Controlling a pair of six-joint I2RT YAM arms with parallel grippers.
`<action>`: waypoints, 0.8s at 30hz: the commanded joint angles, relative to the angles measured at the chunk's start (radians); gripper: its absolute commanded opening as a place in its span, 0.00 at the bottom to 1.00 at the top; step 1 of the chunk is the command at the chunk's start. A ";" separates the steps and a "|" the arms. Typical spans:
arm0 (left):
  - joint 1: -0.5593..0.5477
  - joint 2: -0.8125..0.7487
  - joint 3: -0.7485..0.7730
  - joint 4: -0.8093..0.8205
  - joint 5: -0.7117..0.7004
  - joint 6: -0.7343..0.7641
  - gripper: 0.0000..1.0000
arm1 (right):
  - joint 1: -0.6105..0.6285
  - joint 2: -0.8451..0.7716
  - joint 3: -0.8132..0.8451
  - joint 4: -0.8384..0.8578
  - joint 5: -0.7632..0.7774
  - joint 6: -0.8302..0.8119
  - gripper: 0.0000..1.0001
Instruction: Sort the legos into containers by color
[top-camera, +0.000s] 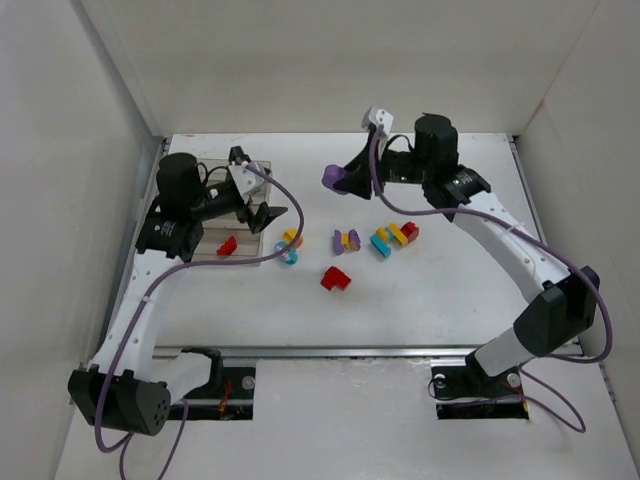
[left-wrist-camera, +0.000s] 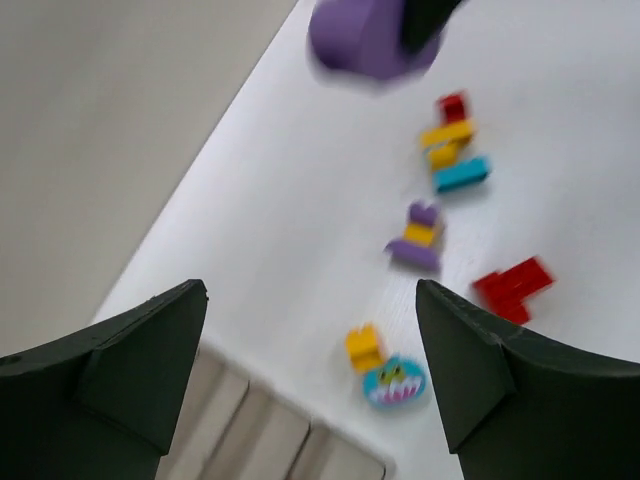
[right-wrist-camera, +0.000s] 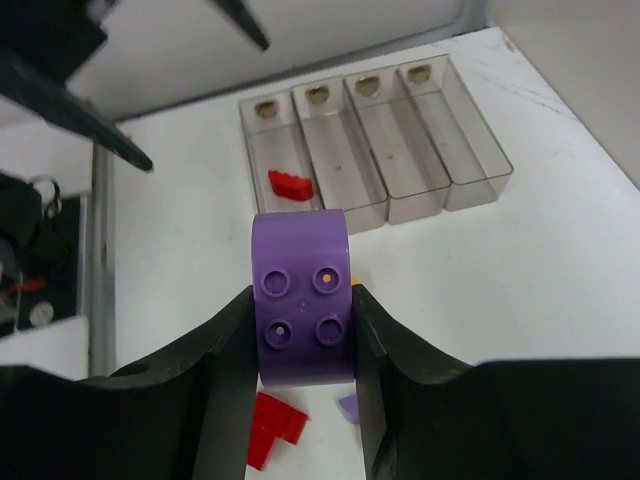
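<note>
Lying nearest the arm bases on the smooth white worktop (top-camera: 420, 300), a glossy red L-shaped brick (top-camera: 335, 278) is being shown apart from the others. Just beyond it, three mixed clusters are being shown in a loose row: a yellow-and-teal cluster (top-camera: 290, 246) on the left, a purple-and-yellow cluster (top-camera: 346, 240) in the middle, and a teal, yellow and red cluster (top-camera: 393, 237) on the right. The leftmost one is lying just beside the containers (right-wrist-camera: 470, 150), a row of four narrow, clear smoky plastic compartments. In the top view these are being largely covered by the left arm (top-camera: 180, 210). A small red brick (right-wrist-camera: 290, 184) is being held in the end compartment nearest the bases; the other three are being shown bare.

The left end effector (left-wrist-camera: 310, 290) is being hung over the containers' edge with its dark, wedge-shaped jaws spread wide and nothing between them.

Farthest away, a purple brick (right-wrist-camera: 300, 250), rounded on one side and with four studs on its face, is being pinched firmly by the right end effector (right-wrist-camera: 302, 300) and held clear of the worktop.
</note>
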 joint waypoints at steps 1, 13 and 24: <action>-0.029 0.087 0.096 0.004 0.372 0.004 0.83 | 0.071 -0.080 -0.042 0.036 -0.074 -0.321 0.00; -0.159 0.170 0.203 -0.079 0.320 0.124 0.81 | 0.165 -0.101 -0.063 0.036 -0.034 -0.427 0.00; -0.169 0.161 0.232 -0.099 0.309 0.114 0.69 | 0.185 -0.101 -0.063 0.013 -0.034 -0.445 0.00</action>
